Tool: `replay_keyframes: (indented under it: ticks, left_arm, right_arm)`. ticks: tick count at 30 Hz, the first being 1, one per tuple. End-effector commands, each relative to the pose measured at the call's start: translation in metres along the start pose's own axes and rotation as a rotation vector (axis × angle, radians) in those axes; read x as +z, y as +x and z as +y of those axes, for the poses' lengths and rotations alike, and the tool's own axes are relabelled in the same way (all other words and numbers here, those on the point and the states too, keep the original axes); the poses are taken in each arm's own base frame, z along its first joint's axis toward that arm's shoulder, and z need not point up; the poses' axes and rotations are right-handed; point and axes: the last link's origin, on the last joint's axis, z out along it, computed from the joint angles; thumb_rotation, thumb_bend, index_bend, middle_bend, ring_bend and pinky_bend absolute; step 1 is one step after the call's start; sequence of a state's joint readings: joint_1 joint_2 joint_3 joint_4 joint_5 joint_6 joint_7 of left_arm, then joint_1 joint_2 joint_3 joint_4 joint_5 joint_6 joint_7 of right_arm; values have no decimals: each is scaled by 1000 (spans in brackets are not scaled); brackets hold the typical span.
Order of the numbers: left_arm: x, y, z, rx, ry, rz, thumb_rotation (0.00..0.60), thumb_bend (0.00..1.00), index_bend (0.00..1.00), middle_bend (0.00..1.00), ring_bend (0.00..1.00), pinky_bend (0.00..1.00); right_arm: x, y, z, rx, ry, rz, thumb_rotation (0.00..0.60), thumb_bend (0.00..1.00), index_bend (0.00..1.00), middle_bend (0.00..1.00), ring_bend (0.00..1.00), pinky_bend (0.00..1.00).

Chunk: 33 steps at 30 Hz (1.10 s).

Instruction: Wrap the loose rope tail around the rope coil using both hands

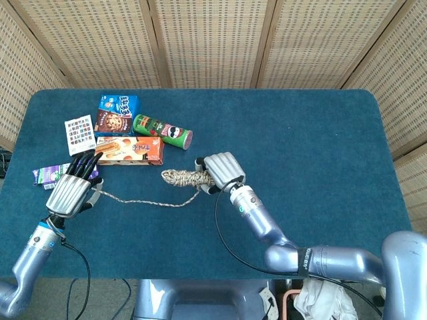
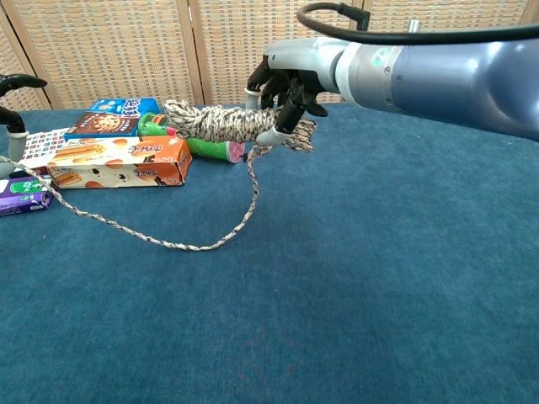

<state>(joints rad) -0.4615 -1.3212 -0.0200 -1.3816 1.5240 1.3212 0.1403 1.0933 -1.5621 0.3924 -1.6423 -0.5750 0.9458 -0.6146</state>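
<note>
Item: rope coil (image 1: 184,178), gripped in our right hand (image 1: 222,171), raised above mid-desk (image 1: 300,133). Rope tail (image 1: 143,201) sags to our left hand (image 1: 70,190), which holds it near the snack boxes (image 1: 128,150) by the left edge; right half lies open.

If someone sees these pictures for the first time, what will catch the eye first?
The right robot hand holds the rope coil raised above the blue table. The loose rope tail hangs from it, trailing left to the left robot hand. Snack boxes lie behind.
</note>
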Motion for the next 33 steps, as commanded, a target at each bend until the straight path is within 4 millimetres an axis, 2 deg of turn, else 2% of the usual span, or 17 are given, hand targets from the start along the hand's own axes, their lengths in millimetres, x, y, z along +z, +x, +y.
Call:
replay_keyframes:
  ticks: [1,8,13,14,16,21,28,33]
  left_arm:
    - [-10,17,13,-54,-79,59,600,573,798,0,0,0]
    - [-17,54,35,-171,-221,199,600,579,798,0,0,0]
    - [-9,85,56,-234,-282,257,600,579,798,0,0,0]
    - [-2,96,68,-283,-303,263,600,579,798,0,0,0]
    - [9,113,77,-289,-306,277,600,579,798,0,0,0]
    - [34,142,101,-396,-289,279,600,579,801,0,0,0]
    - [77,168,121,-448,-246,343,600,579,813,0,0,0]
    - [106,179,131,-573,-188,366,600,580,816,0,0,0]
  right_arm:
    - [16,-1,-5,11,-75,16,600,582,665,659,440,836]
    - [19,-15,7,-26,-121,-8,600,591,666,661,442,880]
    - [16,-27,11,-40,-124,-34,600,597,666,662,442,894]
    - [15,-31,11,-39,-120,-44,600,599,667,662,442,895]
    - [13,-35,11,-43,-111,-48,600,600,667,663,442,897]
    - [10,-42,6,-68,-83,-55,600,609,666,665,443,902]
    - [2,-53,-4,-92,-29,-80,600,615,666,668,443,903]
    - [-7,-64,-11,-121,27,-87,600,617,666,668,444,907]
